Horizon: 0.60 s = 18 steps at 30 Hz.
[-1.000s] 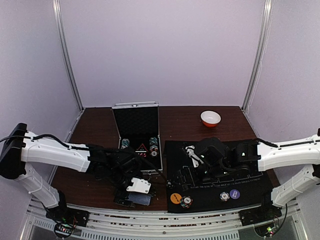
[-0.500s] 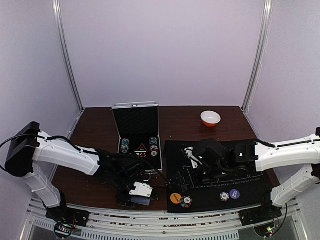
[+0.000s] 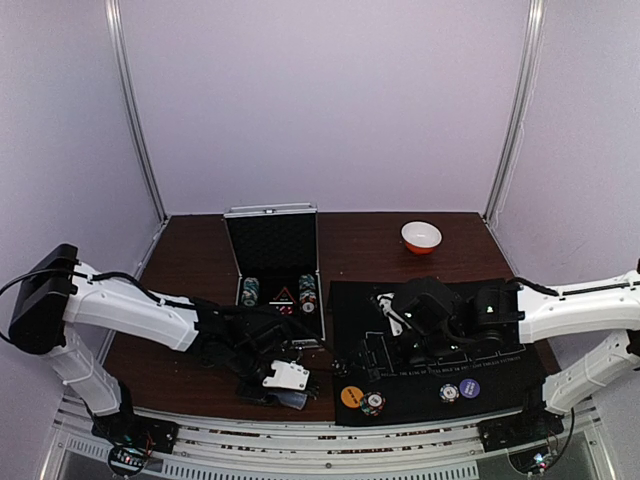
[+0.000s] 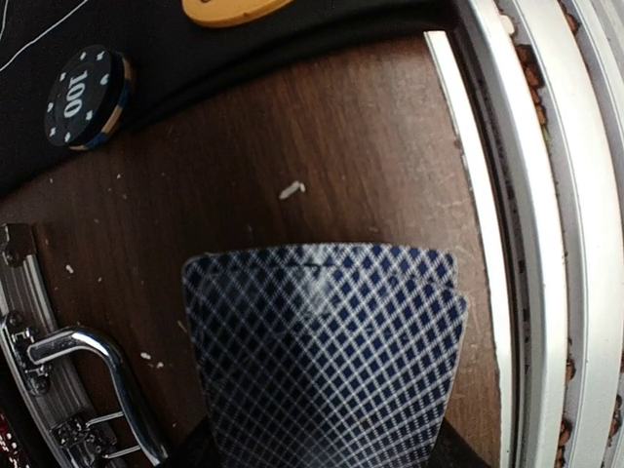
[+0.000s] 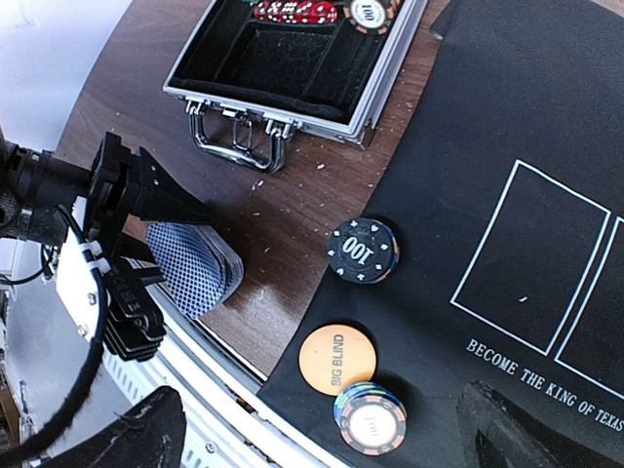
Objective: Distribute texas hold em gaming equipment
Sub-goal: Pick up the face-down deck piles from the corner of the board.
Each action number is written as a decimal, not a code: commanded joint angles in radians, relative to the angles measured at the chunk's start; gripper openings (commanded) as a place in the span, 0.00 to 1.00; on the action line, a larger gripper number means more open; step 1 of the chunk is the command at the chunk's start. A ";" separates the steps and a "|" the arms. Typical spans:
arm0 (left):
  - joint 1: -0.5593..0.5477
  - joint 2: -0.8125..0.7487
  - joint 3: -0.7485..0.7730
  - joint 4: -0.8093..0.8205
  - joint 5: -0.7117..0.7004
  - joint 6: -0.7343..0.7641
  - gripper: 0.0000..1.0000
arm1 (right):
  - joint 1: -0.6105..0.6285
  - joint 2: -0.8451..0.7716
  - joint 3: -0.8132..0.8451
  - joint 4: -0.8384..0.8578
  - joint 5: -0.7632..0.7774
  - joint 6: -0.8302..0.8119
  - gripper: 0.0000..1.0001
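Observation:
A deck of blue-grey-backed playing cards (image 4: 322, 351) (image 5: 195, 268) (image 3: 284, 401) is held tilted just above the brown table by the near rail. My left gripper (image 3: 275, 387) (image 5: 180, 249) is shut on it, one dark finger against each long side. On the black mat (image 5: 546, 97) sit a black "100" chip stack (image 5: 363, 251) (image 4: 88, 97), an orange BIG BLIND disc (image 5: 337, 359) (image 3: 351, 396) and a striped chip stack (image 5: 370, 419) (image 3: 373, 404). Another chip stack (image 3: 450, 392) and a purple disc (image 3: 470, 387) lie further right. My right gripper (image 5: 331, 439) (image 3: 375, 355) hovers open over the mat's left end, holding nothing.
The open silver case (image 3: 272, 245) (image 5: 292, 58) stands behind the deck, with chip stacks (image 3: 250, 290) and red dice (image 5: 292, 10) inside and its handle (image 4: 97, 380) facing the cards. A white-and-orange bowl (image 3: 421, 237) sits at the back right. The metal rail (image 4: 526, 244) runs beside the deck.
My left gripper has come down over the deck and its jaws have narrowed from wide open onto the cards' sides. The right arm has hardly moved.

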 commanded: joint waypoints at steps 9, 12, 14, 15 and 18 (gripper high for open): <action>0.003 -0.145 0.014 -0.039 -0.100 -0.054 0.47 | -0.090 -0.106 -0.074 0.081 -0.027 0.052 1.00; 0.004 -0.158 0.072 -0.098 -0.102 -0.059 0.47 | -0.108 -0.102 -0.087 0.183 -0.123 0.046 1.00; 0.006 -0.158 0.117 -0.141 -0.099 -0.066 0.47 | -0.119 -0.093 -0.099 0.274 -0.185 0.059 1.00; 0.006 -0.157 0.142 -0.159 -0.099 -0.071 0.47 | -0.127 -0.084 -0.110 0.321 -0.213 0.072 1.00; 0.009 -0.154 0.214 -0.200 -0.102 -0.082 0.47 | -0.148 -0.043 -0.133 0.461 -0.290 0.125 1.00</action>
